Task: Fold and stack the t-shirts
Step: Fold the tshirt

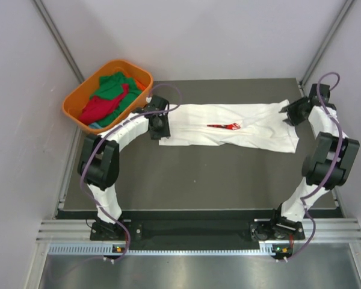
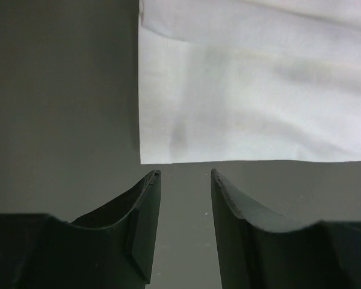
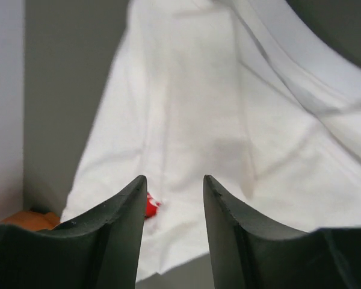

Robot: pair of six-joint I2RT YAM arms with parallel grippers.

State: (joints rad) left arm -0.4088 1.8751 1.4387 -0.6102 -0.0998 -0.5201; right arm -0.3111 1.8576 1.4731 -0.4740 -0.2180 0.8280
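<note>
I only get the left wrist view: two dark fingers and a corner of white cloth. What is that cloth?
Observer: From above, it is a white t-shirt laid out as a long strip across the table, with a sliver of red print showing at its middle.
Operator: Is the other arm doing anything?
Observer: The right gripper hangs over the shirt's opposite end, jaws apart, holding nothing.
Operator: Are there more shirts?
Observer: Yes, an orange basket by the table's far left corner holds a green shirt and a red shirt.
</note>
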